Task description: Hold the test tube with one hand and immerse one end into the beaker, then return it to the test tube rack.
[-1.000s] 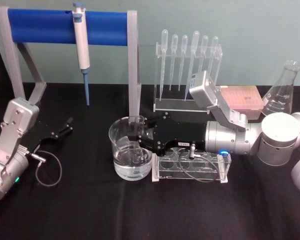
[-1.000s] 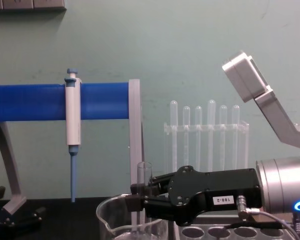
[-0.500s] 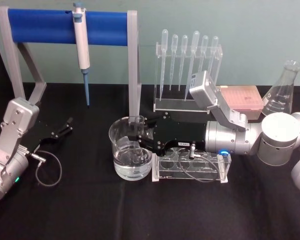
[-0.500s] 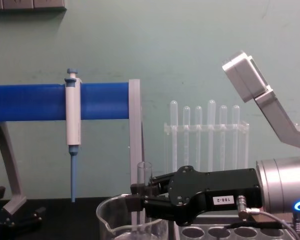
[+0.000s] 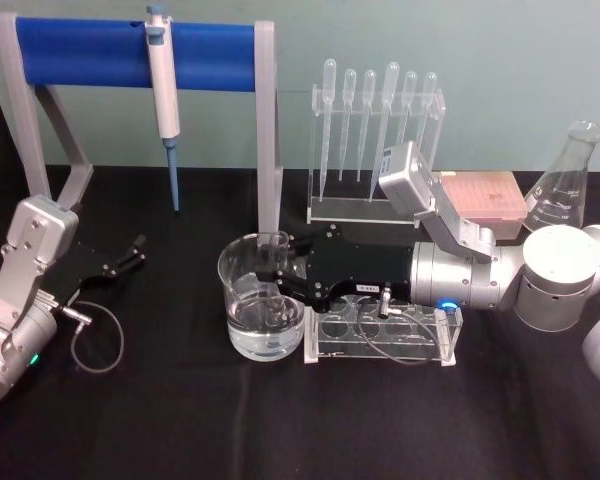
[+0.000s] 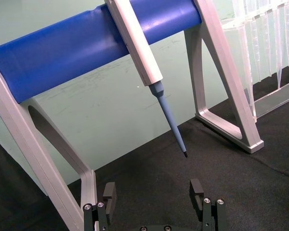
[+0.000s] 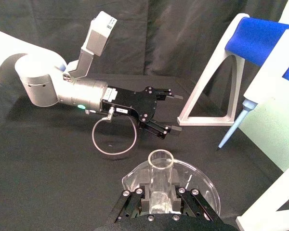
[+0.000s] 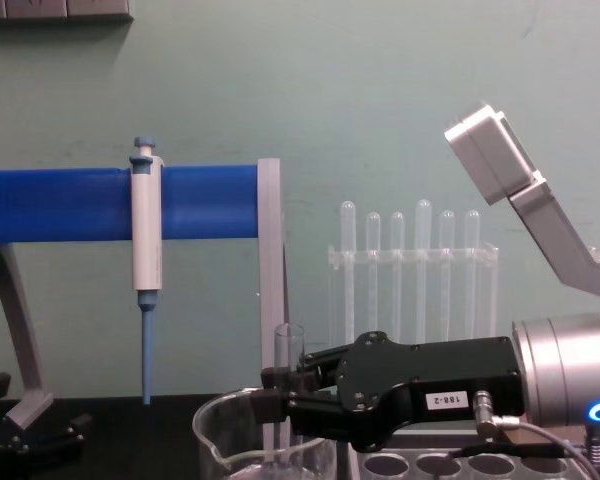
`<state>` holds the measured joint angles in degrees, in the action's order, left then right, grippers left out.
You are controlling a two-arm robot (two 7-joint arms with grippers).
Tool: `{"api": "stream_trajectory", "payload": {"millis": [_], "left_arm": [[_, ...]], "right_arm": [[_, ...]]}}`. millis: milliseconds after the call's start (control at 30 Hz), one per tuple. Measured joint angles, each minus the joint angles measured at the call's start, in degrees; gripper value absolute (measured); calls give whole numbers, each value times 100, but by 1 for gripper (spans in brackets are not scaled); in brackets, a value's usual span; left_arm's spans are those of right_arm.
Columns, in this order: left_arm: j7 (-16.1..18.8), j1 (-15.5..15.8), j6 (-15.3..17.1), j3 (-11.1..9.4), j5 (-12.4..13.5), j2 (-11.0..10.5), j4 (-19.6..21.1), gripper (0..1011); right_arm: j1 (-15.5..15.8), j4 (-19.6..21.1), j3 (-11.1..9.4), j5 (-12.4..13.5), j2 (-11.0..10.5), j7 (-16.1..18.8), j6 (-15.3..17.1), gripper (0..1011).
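My right gripper (image 5: 273, 268) is clamped on the test tube (image 5: 277, 300), which stands upright inside the beaker (image 5: 238, 300) near the middle of the counter (image 5: 180, 420). Its lower end looks to be down in the liquid and its open rim stands above the beaker's rim. The test tube rack (image 5: 420, 345) sits just beside the beaker, on the side toward the counter's right edge, partly under my wrist. My main worry is the exit. If I carry the tube sideways before its rounded bottom clears the rim, it will knock the glass wall, and that could crack the tube or drag the beaker over and spill it. The grip is on smooth glass, so a jolt could make the tube slip or tilt between the fingers. Over the rack, the gripper body hides some of the holes from the head camera. The grey cable (image 5: 395, 352) loops across the rack's front, so a misjudged descent could land the tube on the top plate or snag that loop. My left gripper (image 6: 153, 192) rests wide open near the counter's left edge, well apart from all this.
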<state>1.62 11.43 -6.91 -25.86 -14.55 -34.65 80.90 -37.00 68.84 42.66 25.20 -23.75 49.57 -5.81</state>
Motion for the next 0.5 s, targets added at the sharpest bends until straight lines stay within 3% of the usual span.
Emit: {"api": "stream_trajectory", "payload": {"millis": [500], "left_arm": [[0,0,0,0,0,0,0,1000]], "right_arm": [[0,0,0,0,0,0,0,236]]}}
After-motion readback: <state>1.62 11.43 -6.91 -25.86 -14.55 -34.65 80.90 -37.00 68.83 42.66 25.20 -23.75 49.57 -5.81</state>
